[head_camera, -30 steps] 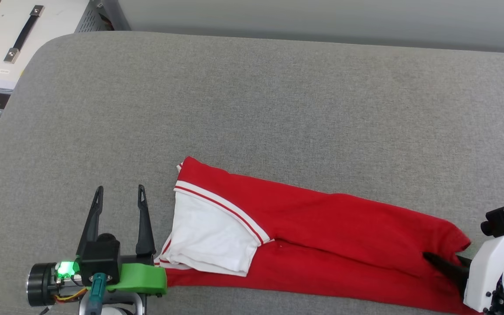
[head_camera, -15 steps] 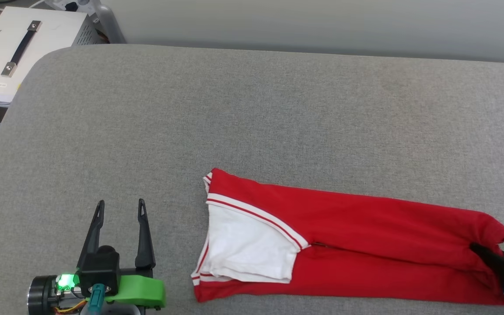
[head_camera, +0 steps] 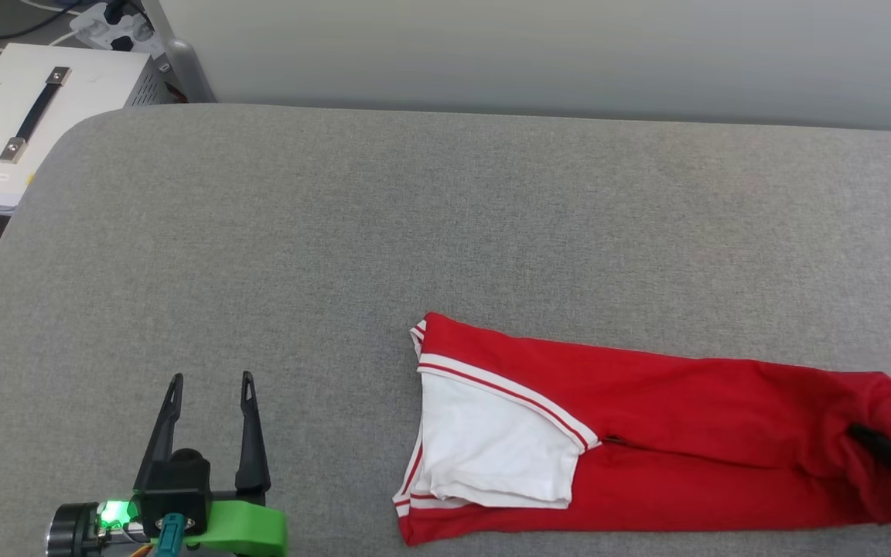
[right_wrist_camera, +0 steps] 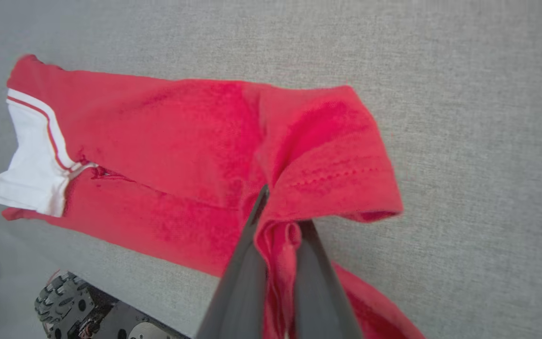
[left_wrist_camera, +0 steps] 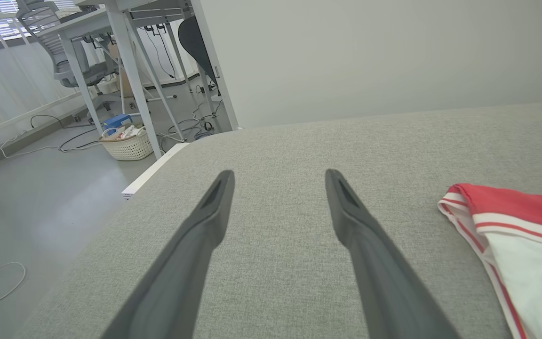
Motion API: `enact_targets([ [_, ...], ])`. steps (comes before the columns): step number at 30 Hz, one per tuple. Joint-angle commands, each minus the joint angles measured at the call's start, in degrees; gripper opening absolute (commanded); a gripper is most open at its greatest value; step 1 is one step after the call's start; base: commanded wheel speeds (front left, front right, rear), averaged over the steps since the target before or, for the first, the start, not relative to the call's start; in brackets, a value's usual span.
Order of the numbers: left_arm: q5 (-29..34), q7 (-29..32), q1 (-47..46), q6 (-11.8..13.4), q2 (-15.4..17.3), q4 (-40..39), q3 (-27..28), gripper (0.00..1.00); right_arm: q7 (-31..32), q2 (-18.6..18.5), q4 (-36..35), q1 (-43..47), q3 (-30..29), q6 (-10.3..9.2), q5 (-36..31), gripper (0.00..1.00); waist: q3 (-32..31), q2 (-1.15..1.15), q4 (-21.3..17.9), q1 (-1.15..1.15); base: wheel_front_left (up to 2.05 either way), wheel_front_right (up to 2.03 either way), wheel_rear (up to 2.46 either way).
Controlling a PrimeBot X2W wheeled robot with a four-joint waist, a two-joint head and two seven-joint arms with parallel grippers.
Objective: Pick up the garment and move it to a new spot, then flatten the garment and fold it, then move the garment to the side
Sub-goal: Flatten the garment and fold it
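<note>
Now | bench: grey, padded | garment: folded into a long strip, lying on bench's near right part | left hand: fingers spread, over bench's near left | right hand: pinching garment's hem end, toward bench's right side

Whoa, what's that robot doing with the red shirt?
The robot's right end effector is shut on one end of the folded red-and-white garment, which lies stretched along the gray cushioned surface. Its left end effector is open and empty, beside the white sleeve but apart from it.
</note>
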Motion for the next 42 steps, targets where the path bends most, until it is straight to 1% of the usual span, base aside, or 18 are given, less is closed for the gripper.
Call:
enact_targets([
  [1,0.5,-0.3,0.8,-0.4,-0.5,0.2,0.4,1.0,0.7,0.0,-2.3,0.6,-0.2,-0.04,0.4,0.0,0.0,0.0,-0.1,0.0,0.0,0.0,0.0],
  [4,0.8,-0.3,0.7,-0.8,-0.9,0.5,0.5,1.0,2.4,0.8,-6.7,0.5,0.1,-0.04,1.0,0.0,0.2,0.0,0.1,0.0,0.0,0.0,0.0],
  [10,1.3,-0.3,-0.2,-1.4,-1.7,1.2,0.5,1.0,6.8,4.4,-12.8,-2.1,3.0,-0.04,-0.5,0.0,1.0,0.0,1.2,0.0,0.0,0.0,0.0],
  [11,1.5,-0.3,-0.7,-1.7,-2.1,1.5,0.3,1.0,9.4,6.8,-14.1,-4.9,5.5,-0.04,-1.9,0.0,1.6,0.0,1.9,0.0,0.0,0.0,0.0],
  [15,1.7,-0.3,-1.7,-2.0,-2.5,2.0,-0.1,1.0,11.9,9.8,-14.2,-8.8,8.8,-0.04,-3.7,0.0,2.3,0.0,3.0,0.0,0.0,0.0,0.0],
  [20,2.0,-0.3,-2.8,-2.1,-2.9,2.2,-0.2,1.0,13.6,13.7,-11.9,-14.4,12.5,-0.04,-5.2,0.0,3.4,0.0,4.1,0.0,0.0,0.0,0.0],
  [24,2.1,-0.3,-3.4,-1.9,-3.1,2.2,-0.2,1.0,15.0,16.2,-9.4,-18.9,16.6,-0.04,-6.5,0.0,4.2,0.0,4.6,0.0,0.0,0.0,0.0],
  [30,2.2,-0.3,-4.3,-1.9,-3.4,2.4,-0.5,1.0,15.3,19.7,-5.0,-25.3,21.6,-0.04,-7.7,0.0,5.6,0.0,5.1,0.0,0.0,0.0,0.0],
  [36,2.3,-0.3,-5.6,-1.6,-4.0,2.5,-1.2,1.0,13.9,22.7,0.3,-30.1,25.5,-0.04,-8.5,0.0,7.1,0.0,5.9,0.0,0.0,0.0,0.0],
  [42,2.3,-0.3,-6.2,-1.2,-4.4,2.6,-1.5,1.0,11.6,24.8,5.3,-33.3,28.6,-0.04,-9.5,0.0,8.1,0.0,6.0,0.0,0.0,0.0,0.0],
])
